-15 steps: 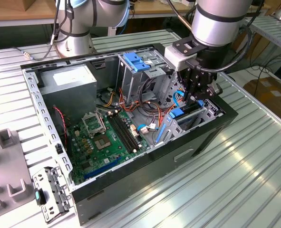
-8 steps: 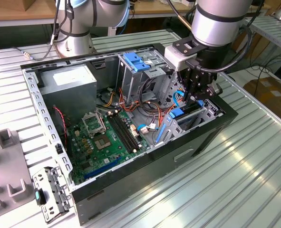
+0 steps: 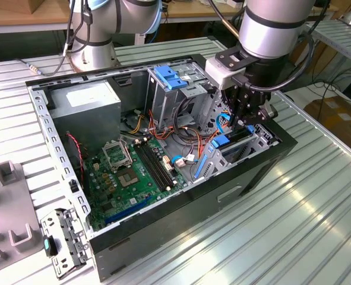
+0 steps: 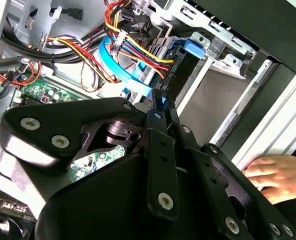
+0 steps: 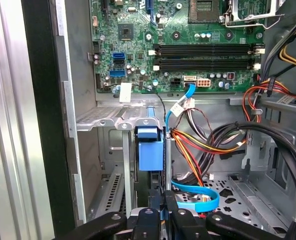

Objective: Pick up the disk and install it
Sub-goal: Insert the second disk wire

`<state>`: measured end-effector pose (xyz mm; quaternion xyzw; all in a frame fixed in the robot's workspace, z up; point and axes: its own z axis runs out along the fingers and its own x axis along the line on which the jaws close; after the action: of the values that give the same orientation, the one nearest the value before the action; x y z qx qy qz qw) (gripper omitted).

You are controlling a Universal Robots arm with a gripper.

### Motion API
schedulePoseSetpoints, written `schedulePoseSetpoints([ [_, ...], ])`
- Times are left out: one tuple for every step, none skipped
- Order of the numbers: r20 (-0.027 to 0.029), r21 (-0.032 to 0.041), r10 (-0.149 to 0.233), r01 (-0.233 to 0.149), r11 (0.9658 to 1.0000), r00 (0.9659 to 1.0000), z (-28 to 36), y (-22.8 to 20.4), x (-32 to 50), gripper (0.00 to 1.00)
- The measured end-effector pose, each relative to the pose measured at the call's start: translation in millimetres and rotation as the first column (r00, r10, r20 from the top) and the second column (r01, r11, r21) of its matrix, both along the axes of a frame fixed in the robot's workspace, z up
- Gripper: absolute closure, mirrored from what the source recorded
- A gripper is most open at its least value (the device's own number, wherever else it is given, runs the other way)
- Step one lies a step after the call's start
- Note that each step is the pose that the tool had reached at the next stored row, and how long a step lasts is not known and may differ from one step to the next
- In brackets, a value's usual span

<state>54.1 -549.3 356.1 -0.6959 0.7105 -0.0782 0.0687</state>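
**Gripper holding a hard drive in an open computer case**

The gripper (image 3: 246, 116) hangs inside the open computer case (image 3: 181, 237), its fingers clamped together on the edge of the disk (image 3: 234, 141). The disk stands on edge in the drive bay (image 3: 255, 139) at the case's front corner, blue side rail (image 5: 150, 149) showing, seemingly partly seated. Beside the bay run a blue data cable (image 5: 195, 197) and bundled power wires (image 5: 208, 145); farther along the case floor lies the motherboard (image 3: 133, 172). A person's hand (image 4: 275, 175) rests just outside the case wall. Judged risk: a tilted disk could jam on the bay rails or pinch those cables.
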Motion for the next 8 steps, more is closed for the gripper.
schedulePoseSetpoints([
  [0.001,0.0051,0.0,0.0,1.0,1.0,-1.1,-0.3,-0.1,0.84],
  [0.0013,0.0116,0.0,0.0,0.9999,1.0,-2.0,-1.0,-0.1,0.84],
  [0.0014,0.0169,0.0,0.0,0.9999,1.0,-2.6,-1.5,-0.1,0.84],
  [0.0015,0.0253,0.0,0.0,0.9997,1.0,-3.3,-2.3,0.0,0.84],
  [0.0014,0.0321,0.0,0.0,0.9995,1.0,-4.3,-3.7,0.0,0.84],
  [0.0014,0.0386,0.0,0.0,0.9993,1.0,-5.1,-6.1,0.0,0.84],
  [0.0014,0.0426,0.0,0.0,0.9991,1.0,-5.6,-7.7,0.0,0.84],
  [0.0015,0.0463,0.0,0.0,0.9989,1.0,-6.1,-9.2,0.0,0.84],
])
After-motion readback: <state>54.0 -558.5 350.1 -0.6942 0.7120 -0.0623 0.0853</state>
